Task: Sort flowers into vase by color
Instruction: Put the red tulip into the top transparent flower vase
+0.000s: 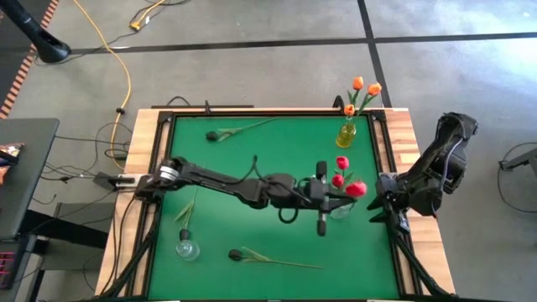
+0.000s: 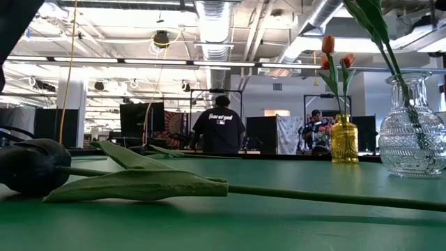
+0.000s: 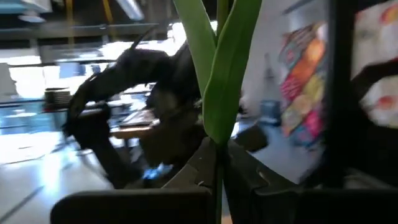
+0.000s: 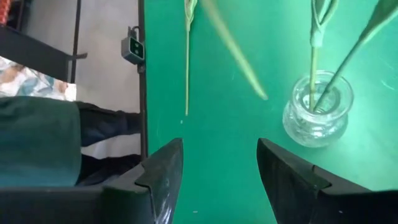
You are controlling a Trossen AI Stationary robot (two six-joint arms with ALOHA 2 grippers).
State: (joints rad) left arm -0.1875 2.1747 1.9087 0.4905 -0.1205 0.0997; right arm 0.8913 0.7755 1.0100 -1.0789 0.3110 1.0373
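Note:
A clear glass vase (image 1: 340, 210) right of the table's middle holds two red tulips by their stems (image 4: 314, 81). My left gripper (image 1: 323, 201) reaches in from the left, right beside this vase, and is shut on a third red tulip (image 1: 355, 189). A yellow vase (image 1: 346, 134) at the far right holds orange tulips (image 1: 362, 88). Three dark tulips lie flat on the green mat, one far (image 1: 222, 134), one near and one at the left. My right gripper (image 4: 217, 180) is open and empty at the table's right edge. My left gripper pinches the red tulip's green stem just below its leaves (image 3: 219, 163) between its two fingers. It comes level from the table's left, across the stem. The tulip is lifted clear and slants, with its lower stem end (image 4: 262, 93) beside the clear vase, outside its mouth.
A second clear vase (image 1: 186, 247) stands near the left front corner, empty. The near dark tulip (image 2: 28, 167) lies close to the low camera. Black frame rails edge the mat. People stand in the room beyond the table (image 2: 218, 129).

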